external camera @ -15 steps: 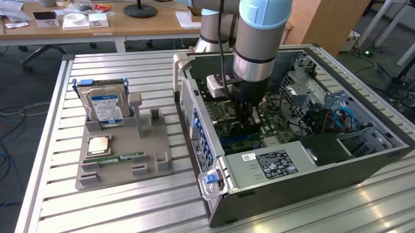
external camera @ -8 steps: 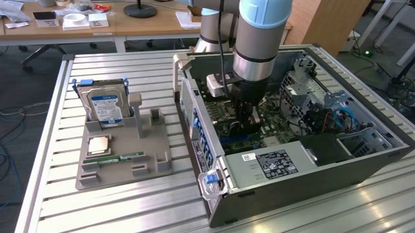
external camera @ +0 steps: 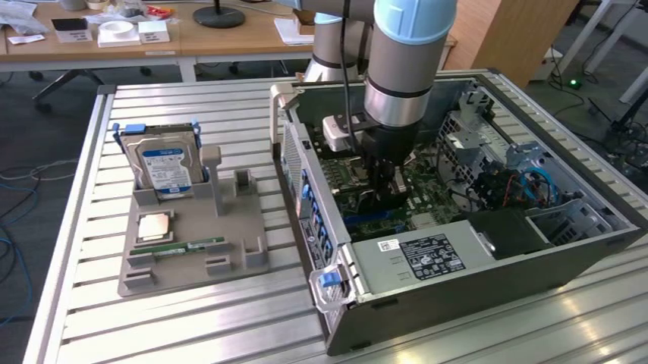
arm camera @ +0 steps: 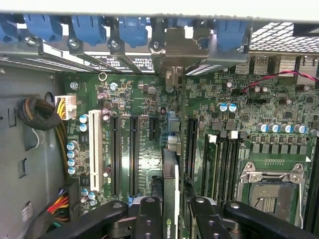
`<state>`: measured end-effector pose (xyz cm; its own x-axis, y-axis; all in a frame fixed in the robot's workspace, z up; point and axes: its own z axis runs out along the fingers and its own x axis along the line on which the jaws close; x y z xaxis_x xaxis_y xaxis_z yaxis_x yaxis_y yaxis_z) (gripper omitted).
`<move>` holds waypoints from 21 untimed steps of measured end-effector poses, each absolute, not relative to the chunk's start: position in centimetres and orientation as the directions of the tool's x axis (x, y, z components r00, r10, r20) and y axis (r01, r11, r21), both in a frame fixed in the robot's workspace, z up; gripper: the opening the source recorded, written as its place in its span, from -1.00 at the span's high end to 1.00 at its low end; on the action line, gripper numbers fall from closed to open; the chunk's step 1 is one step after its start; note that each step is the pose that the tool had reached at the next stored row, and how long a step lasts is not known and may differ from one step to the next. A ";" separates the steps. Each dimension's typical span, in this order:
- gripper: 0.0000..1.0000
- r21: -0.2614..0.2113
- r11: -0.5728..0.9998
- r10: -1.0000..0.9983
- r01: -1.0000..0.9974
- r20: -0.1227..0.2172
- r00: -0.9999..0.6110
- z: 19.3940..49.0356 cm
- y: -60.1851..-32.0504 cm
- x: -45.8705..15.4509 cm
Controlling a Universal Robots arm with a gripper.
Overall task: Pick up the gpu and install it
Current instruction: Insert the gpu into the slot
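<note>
Claw [arm camera: 177, 206] clamped on gpu [arm camera: 169, 174], thin dark card edge-on above the green motherboard [arm camera: 144, 99].

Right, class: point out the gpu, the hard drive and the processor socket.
gpu [arm camera: 170, 186]: wrist view, card's edge facing the camera.
hard drive [external camera: 165, 167]: exterior view, blue-white label.
processor socket [arm camera: 270, 193]: wrist view, socket centre.

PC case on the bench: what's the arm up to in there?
The robot arm reaches down into the open PC case. Its hand is closed on the gpu, which stands on edge over the expansion slots of the motherboard. I can't tell whether the card is seated in a slot. Outside the case, the hard drive and memory stick sit on the tray.
</note>
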<state>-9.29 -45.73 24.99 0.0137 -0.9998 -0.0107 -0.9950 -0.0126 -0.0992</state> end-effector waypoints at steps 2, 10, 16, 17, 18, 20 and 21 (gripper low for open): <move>0.47 -0.099 -0.010 -1.000 -0.995 -0.011 0.011 25.0 -45.7 -9.3; 0.47 -0.099 -0.002 -1.000 -0.995 -0.011 0.003 25.0 -45.8 -9.3; 0.47 -0.100 0.003 -1.000 -0.995 -0.011 -0.002 25.2 -45.8 -9.3; 0.47 -0.100 0.005 -1.000 -0.995 -0.011 -0.004 25.2 -45.8 -9.3; 0.47 -0.100 0.007 -1.000 -0.995 -0.011 -0.005 25.2 -45.8 -9.3; 0.47 -0.100 0.011 -1.000 -0.995 -0.011 -0.010 25.2 -45.8 -9.3; 0.47 -0.100 0.013 -1.000 -0.995 -0.011 -0.012 25.2 -45.9 -9.3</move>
<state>-9.30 -45.85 25.20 -0.0124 -0.9999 -0.0110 -0.9949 0.0135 -0.0995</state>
